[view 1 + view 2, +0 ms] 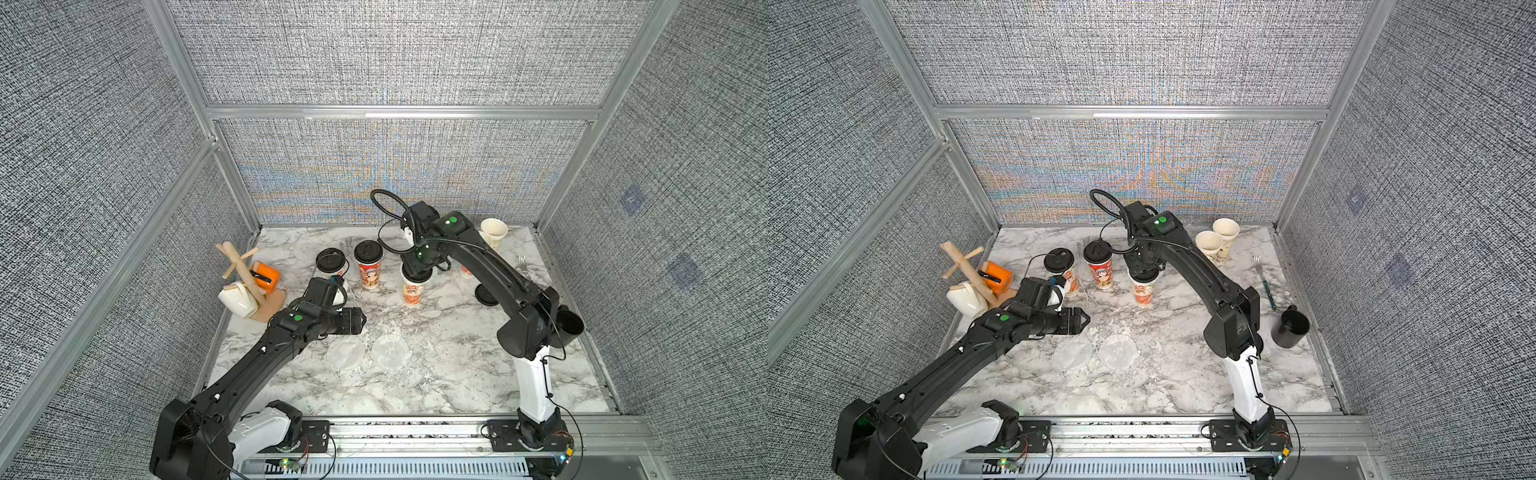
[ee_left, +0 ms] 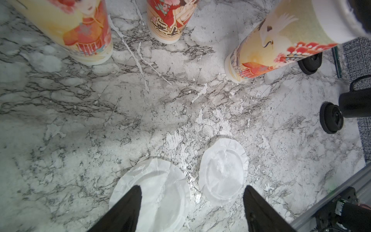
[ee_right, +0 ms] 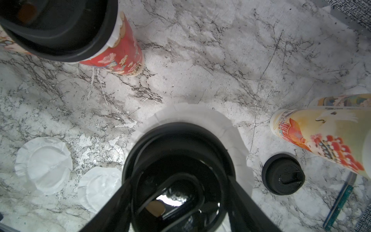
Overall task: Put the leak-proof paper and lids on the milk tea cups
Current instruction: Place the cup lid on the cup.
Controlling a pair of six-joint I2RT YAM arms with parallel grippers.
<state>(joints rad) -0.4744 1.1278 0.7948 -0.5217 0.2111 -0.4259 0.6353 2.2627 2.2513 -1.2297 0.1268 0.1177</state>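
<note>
The left jaws hang open and empty above the bench (image 1: 449, 374). Two paper discs lie flat on it just below them: in the left wrist view one (image 2: 160, 180) is partly hidden by a jaw tip and the other (image 2: 222, 172) shows between the tips. The right jaws clasp a black lid (image 3: 180, 138) sitting on a cup (image 1: 412, 293). A third paper disc (image 3: 200, 114) frills out under the lid's rim.
</note>
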